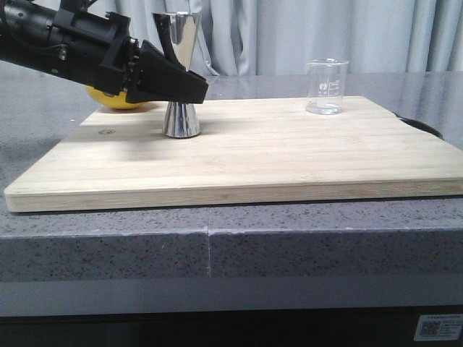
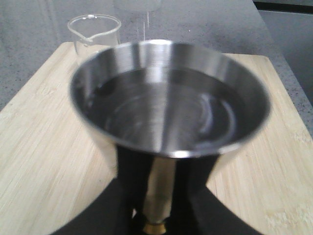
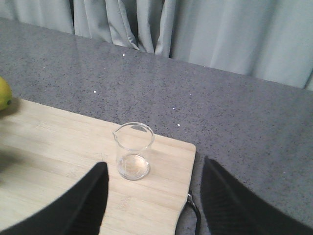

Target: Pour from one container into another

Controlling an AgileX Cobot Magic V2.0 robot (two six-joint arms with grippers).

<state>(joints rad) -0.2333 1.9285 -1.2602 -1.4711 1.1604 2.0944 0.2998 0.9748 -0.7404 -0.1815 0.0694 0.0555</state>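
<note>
Fingers of left gripper [image 1: 189, 87] hide jigger's [image 1: 180, 119] waist; beaker [image 1: 325, 87] apart

**Left hand closed in at waist height, right hand spread wide**

My left arm reaches in from the left side of the front view, sloping slightly downward, its black left hand [image 1: 189, 88] tapering to a point. In its own wrist camera the two dark fingers [image 2: 100, 215] sit close together (whether they truly pinch, I cannot tell). My right hand [image 3: 154, 196] hangs high with its fingers [image 3: 88, 200] well apart.
</note>
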